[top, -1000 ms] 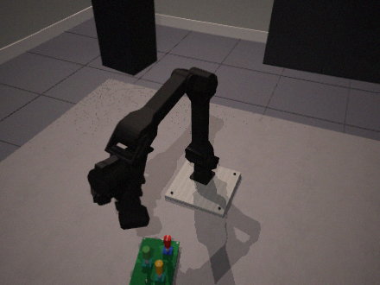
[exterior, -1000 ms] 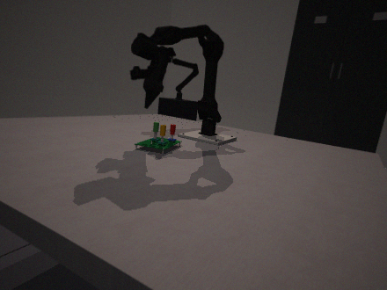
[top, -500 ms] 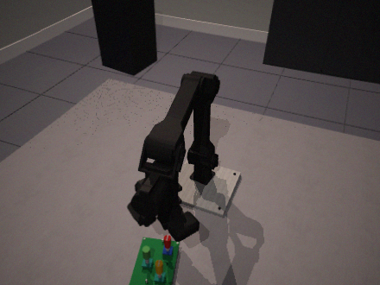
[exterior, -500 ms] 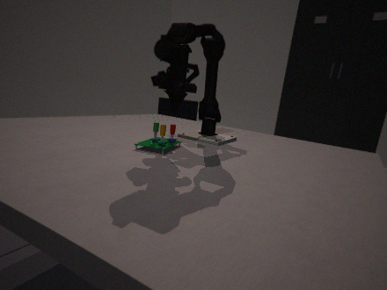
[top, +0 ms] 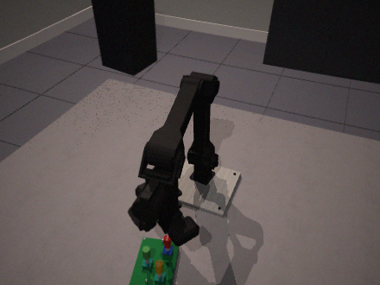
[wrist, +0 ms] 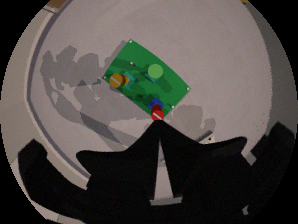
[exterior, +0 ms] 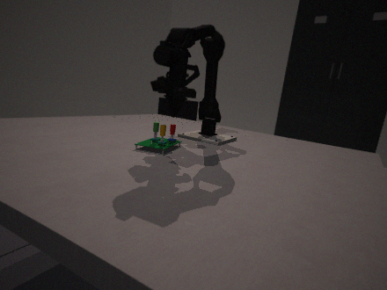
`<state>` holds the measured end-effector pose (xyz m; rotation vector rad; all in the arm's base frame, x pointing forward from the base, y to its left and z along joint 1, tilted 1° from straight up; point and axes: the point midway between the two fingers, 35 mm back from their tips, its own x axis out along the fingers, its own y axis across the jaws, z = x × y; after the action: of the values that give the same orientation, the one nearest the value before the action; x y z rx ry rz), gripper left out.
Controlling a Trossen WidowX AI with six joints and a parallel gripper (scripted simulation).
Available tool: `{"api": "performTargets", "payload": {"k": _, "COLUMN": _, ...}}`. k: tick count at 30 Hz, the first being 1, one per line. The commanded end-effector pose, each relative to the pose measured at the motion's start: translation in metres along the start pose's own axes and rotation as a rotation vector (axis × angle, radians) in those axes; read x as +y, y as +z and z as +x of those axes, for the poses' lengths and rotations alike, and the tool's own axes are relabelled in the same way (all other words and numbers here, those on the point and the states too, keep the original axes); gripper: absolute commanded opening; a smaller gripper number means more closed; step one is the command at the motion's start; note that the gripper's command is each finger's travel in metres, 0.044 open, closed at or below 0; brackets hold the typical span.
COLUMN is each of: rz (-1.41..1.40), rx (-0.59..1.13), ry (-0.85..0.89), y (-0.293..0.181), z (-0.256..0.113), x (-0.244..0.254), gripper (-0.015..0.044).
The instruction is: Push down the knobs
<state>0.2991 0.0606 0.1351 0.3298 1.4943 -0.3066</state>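
Observation:
The green circuit board [top: 139,273] [exterior: 146,143] [wrist: 131,51] stands on short legs. A red knob [top: 167,242] [exterior: 172,129] [wrist: 157,116] stands over a blue potentiometer [top: 167,251] [wrist: 156,103]. A green knob [top: 146,251] [exterior: 156,126] [wrist: 155,71] and an orange knob [top: 159,266] [exterior: 163,130] [wrist: 116,80] stand over teal potentiometers. Pale shaft shows below the knobs in the exterior view. My gripper [wrist: 158,123] is shut and empty, low above the board's arm-base side. In the wrist view its tips appear just below the red knob; the exterior view shows them apart.
The arm's pale base plate [top: 230,186] [exterior: 226,140] lies beside the board. A dark box-like pedestal [exterior: 190,110] stands in the background behind the gripper. The arm's shadow falls across the table around the board.

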Motion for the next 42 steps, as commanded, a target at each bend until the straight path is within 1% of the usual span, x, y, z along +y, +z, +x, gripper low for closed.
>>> {"api": "performTargets", "payload": {"k": 1, "rz": 0.005, "rx": 0.013, "ry": -0.004, "y": -0.003, "z": 0.008, "x": -0.001, "gripper": 0.0}}
{"api": "performTargets", "payload": {"k": 10, "rz": 0.005, "rx": 0.013, "ry": -0.004, "y": -0.003, "z": 0.022, "x": -0.001, "gripper": 0.0}}
{"api": "performTargets", "payload": {"k": 42, "rz": 0.005, "rx": 0.013, "ry": -0.004, "y": -0.003, "z": 0.024, "x": -0.001, "gripper": 0.0}}
